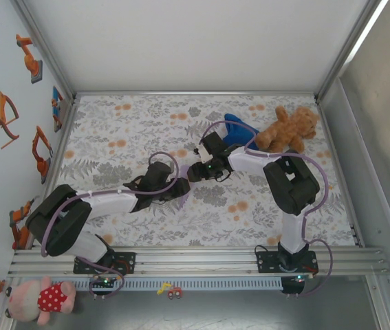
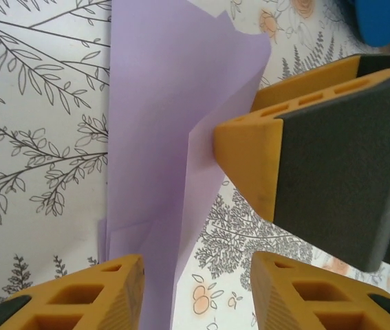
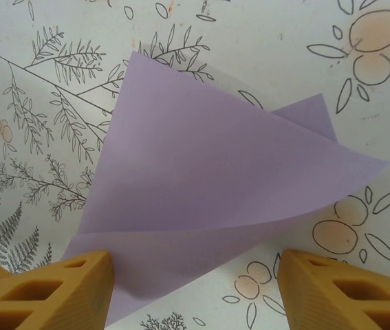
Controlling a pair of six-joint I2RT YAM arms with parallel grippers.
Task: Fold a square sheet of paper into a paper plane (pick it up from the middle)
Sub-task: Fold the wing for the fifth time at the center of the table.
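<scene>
The part-folded lavender sheet (image 2: pixel 160 137) runs lengthwise straight ahead of the left gripper (image 2: pixel 196 275), part open and empty (so is the right gripper (image 3: pixel 195 265), at its flank).

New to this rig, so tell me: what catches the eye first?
The lavender paper, part-folded to a point, lies mid-table. The left claw and right claw, both open, hang close over it. A brown teddy bear sits at the far right beside a blue cloth.
</scene>
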